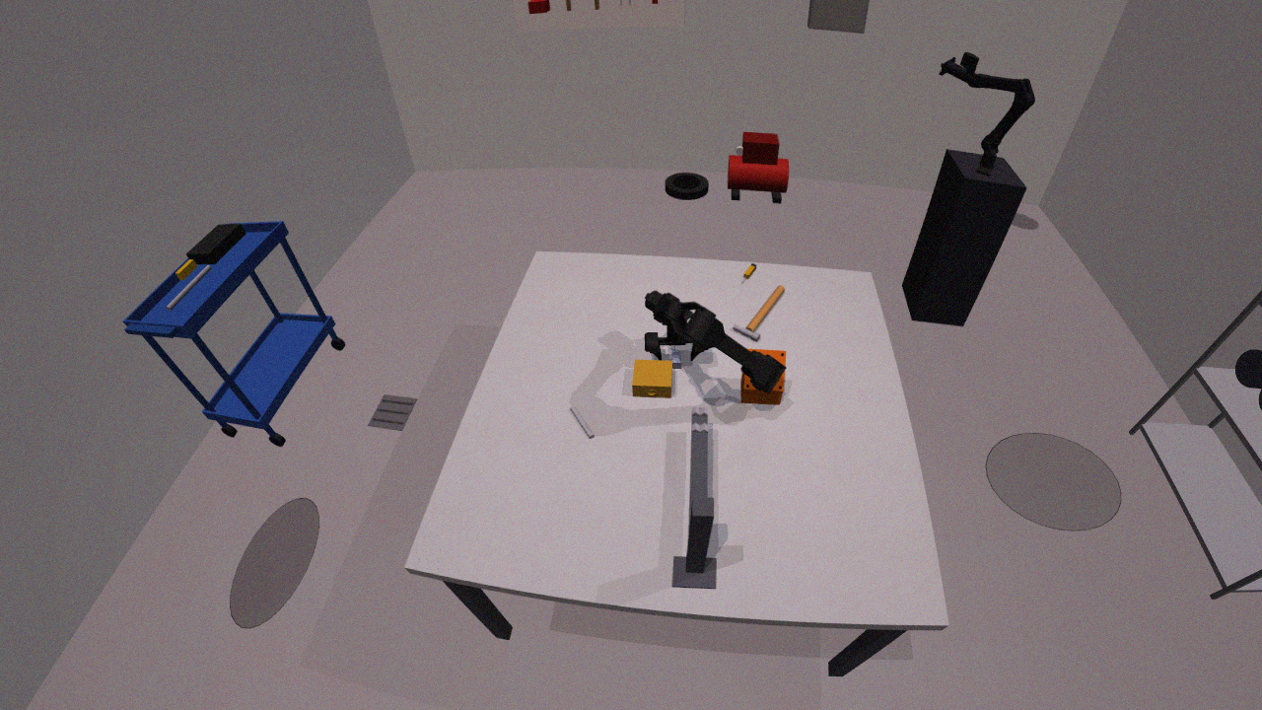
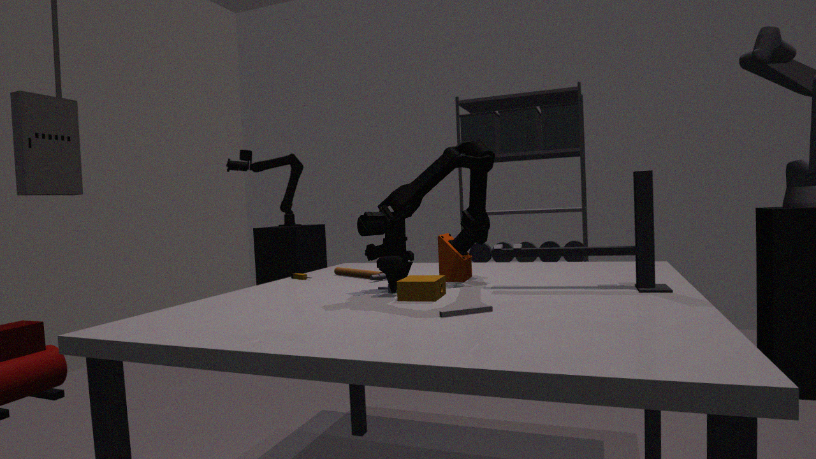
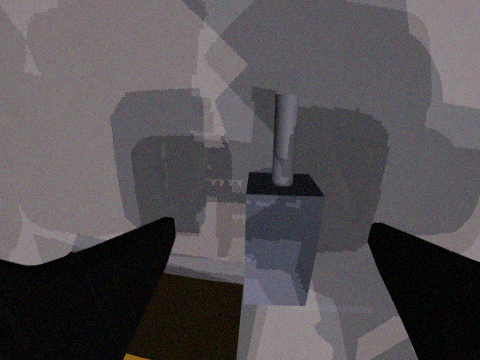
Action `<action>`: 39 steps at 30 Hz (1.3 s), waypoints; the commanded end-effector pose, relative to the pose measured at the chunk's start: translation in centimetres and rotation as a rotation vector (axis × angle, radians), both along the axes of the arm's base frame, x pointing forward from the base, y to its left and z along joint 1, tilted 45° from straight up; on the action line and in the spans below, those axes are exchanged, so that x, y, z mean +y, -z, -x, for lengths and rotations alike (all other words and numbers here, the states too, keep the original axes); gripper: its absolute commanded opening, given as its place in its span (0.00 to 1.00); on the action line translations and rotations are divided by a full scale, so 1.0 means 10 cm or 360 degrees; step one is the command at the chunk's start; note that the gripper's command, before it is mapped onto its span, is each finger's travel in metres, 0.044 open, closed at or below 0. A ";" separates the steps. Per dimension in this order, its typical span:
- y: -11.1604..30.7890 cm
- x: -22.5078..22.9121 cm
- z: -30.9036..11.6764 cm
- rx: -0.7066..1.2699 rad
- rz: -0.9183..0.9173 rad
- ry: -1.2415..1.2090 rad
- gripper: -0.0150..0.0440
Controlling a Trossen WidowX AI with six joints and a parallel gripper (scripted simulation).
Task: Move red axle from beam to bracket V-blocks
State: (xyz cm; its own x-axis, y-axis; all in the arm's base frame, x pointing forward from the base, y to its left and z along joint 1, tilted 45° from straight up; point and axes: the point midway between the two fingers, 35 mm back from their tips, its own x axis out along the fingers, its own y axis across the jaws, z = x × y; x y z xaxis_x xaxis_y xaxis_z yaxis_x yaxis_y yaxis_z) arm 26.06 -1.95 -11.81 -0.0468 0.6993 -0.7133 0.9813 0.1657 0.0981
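The claw (image 1: 674, 347) (image 2: 393, 288) (image 3: 274, 231) is spread open with nothing gripped, its fingers apart on either side of a bluish-grey block (image 1: 677, 359) (image 3: 282, 245) in the wrist view. A grey pin (image 3: 285, 137) sticks out of that block, towards the top of the frame. Beside it sits a yellow box (image 1: 652, 380) (image 2: 421, 288) (image 3: 192, 320). Lower centre from above, the dark bracket (image 1: 699, 521) (image 2: 644, 228) carries notched blocks (image 1: 699, 418). Where the red axle is, I can't tell.

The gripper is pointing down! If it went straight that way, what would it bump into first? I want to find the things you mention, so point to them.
The gripper (image 1: 674, 350) (image 2: 393, 289) (image 3: 274, 231) would probably meet the white table top (image 1: 794, 494) (image 2: 342, 342) (image 3: 50, 125), with its fingers passing around the small grey block (image 1: 675, 362) (image 2: 389, 289) (image 3: 282, 250). I can't judge the depth exactly.
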 end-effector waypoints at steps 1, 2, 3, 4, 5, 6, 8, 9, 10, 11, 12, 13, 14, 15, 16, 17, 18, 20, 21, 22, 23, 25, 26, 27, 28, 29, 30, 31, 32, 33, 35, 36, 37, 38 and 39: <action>0.03 0.04 0.02 0.0010 -0.0008 0.0004 0.96; 0.03 0.04 0.02 0.0010 -0.0008 0.0004 0.91; 0.03 0.04 0.02 0.0010 -0.0008 0.0004 0.87; 0.03 0.04 0.02 0.0010 -0.0008 0.0004 0.82; 0.03 0.04 0.02 0.0010 -0.0008 0.0004 0.78; 0.03 0.04 0.02 0.0010 -0.0008 0.0004 0.73; 0.03 0.04 0.02 0.0010 -0.0008 0.0004 0.64; 0.03 0.04 0.02 0.0010 -0.0008 0.0004 0.60; 0.03 0.04 0.02 0.0010 -0.0008 0.0004 0.56; 0.03 0.04 0.02 0.0010 -0.0008 0.0004 0.51; 0.03 0.04 0.02 0.0010 -0.0008 0.0004 0.47; 0.03 0.04 0.02 0.0010 -0.0008 0.0004 0.42; 0.03 0.04 0.02 0.0010 -0.0008 0.0004 0.41; 0.03 0.04 0.02 0.0010 -0.0008 0.0004 0.40; 0.03 0.04 0.02 0.0010 -0.0008 0.0004 0.39; 0.03 0.04 0.02 0.0010 -0.0008 0.0004 0.38; 0.03 0.04 0.02 0.0010 -0.0008 0.0004 0.37; 0.03 0.04 0.02 0.0010 -0.0008 0.0004 0.34; 0.03 0.04 0.02 0.0010 -0.0008 0.0004 0.30; 0.02 0.03 0.02 0.0010 -0.0008 0.0004 0.25; 0.01 0.01 0.01 0.0010 -0.0007 0.0005 0.25; -0.04 -0.05 0.00 0.0009 -0.0005 0.0005 0.25; -0.08 -0.09 -0.01 0.0009 -0.0004 0.0005 0.25; -0.13 -0.14 -0.02 0.0009 -0.0002 0.0006 0.25; -0.18 -0.20 -0.02 0.0009 -0.0001 0.0006 0.25; -0.24 -0.25 -0.02 0.0010 0.0000 0.0006 0.25; -0.29 -0.31 -0.02 0.0010 0.0000 0.0006 0.25; -0.35 -0.36 -0.03 0.0010 0.0000 0.0006 0.25; -0.41 -0.42 -0.02 0.0010 0.0000 0.0005 0.25; -0.46 -0.47 -0.02 0.0010 -0.0001 0.0005 0.25; -0.52 -0.54 -0.03 0.0010 -0.0002 0.0005 0.25; -0.54 -0.55 -0.04 0.0010 -0.0002 0.0004 0.25; -0.54 -0.56 -0.04 0.0010 -0.0002 0.0004 0.25; -0.53 -0.56 -0.05 0.0010 -0.0002 0.0004 0.25; -0.53 -0.56 -0.05 0.0010 -0.0002 0.0004 0.25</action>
